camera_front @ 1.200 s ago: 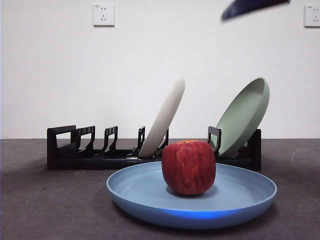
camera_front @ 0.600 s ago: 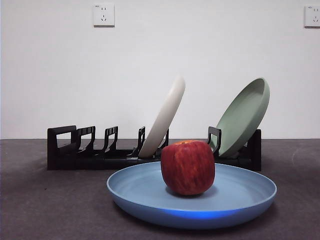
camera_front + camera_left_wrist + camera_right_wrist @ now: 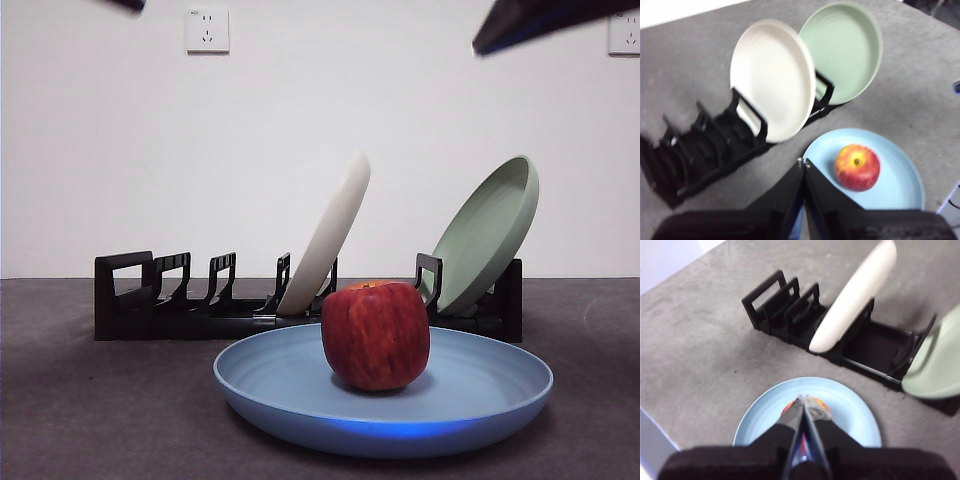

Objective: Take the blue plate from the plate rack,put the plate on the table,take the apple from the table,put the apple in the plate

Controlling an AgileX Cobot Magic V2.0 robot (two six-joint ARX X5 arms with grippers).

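The dark-red apple (image 3: 376,335) sits upright in the middle of the blue plate (image 3: 470,395), which lies flat on the grey table (image 3: 90,410) in front of the black plate rack (image 3: 190,305). In the left wrist view my left gripper (image 3: 803,162) is shut and empty, high above the table beside the apple (image 3: 856,167) and blue plate (image 3: 895,180). In the right wrist view my right gripper (image 3: 802,399) is shut and empty, high over the blue plate (image 3: 760,417); its jaws hide most of the apple (image 3: 821,407). The front view shows only dark arm tips at both top corners.
A cream-white plate (image 3: 325,235) and a pale green plate (image 3: 485,235) lean in the rack's right half; its left slots hold nothing. Both also show in the left wrist view, cream (image 3: 772,80) and green (image 3: 842,50). A wall stands behind the rack.
The apple and the plates have not moved. The dark arm tip at the top right left the front view half a second ago and is back now; a small tip has appeared at top left.
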